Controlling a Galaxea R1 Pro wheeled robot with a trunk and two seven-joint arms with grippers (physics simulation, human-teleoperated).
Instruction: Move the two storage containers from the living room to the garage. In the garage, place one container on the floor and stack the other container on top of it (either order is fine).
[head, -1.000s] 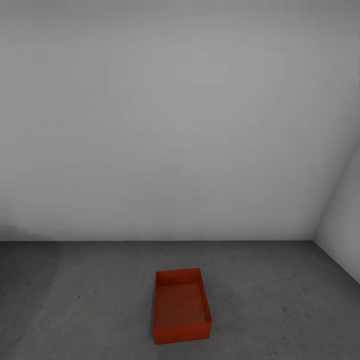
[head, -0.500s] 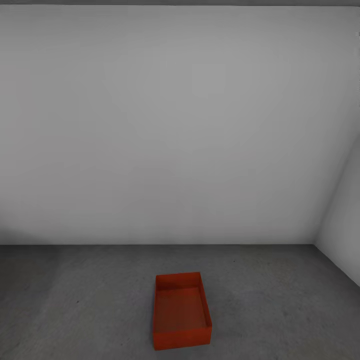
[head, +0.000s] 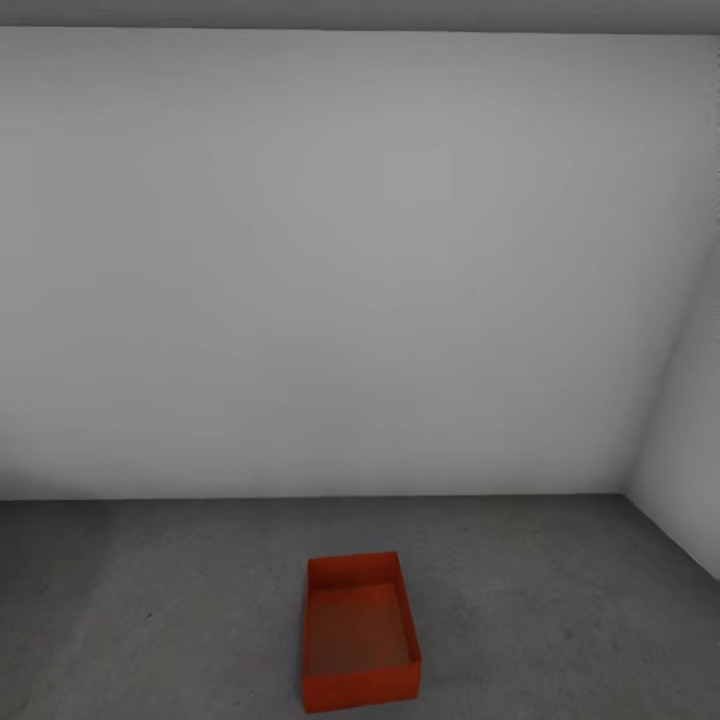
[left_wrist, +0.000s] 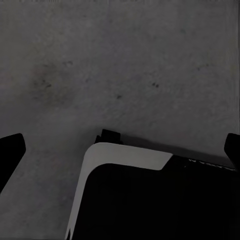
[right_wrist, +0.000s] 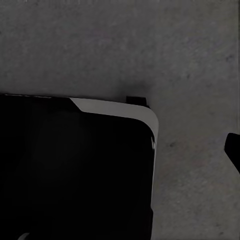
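The plain red-orange, open-top rectangular storage container (head: 360, 632) sits upright and empty on the dark grey mottled concrete floor (head: 560, 610), low and near the middle of the head view, its long side running away from you towards the back wall. It looks like the bottom bin is already placed in the garage, so judge the step in hand as going off to fetch the second bin; nothing else red-orange shows here. Your left gripper (left_wrist: 120, 150) has its dark fingertips (left_wrist: 10, 152) at the two far edges of the left wrist view, so it stands wide and holds nothing. On the right wrist view one dark fingertip (right_wrist: 234, 150) shows at the edge; I cannot tell how wide that gripper is set. Both wrist cameras look down over a black, white-edged part of your own body (left_wrist: 150, 200) onto bare concrete. When you turn away, swing the base clear of the bin so you do not nudge it, and note where it lies for the return. The concrete is flat and should bear a stack well. Behind the bin rises a plain white-grey back wall (head: 340, 260), meeting a side wall (head: 690, 440) in a corner on your right.
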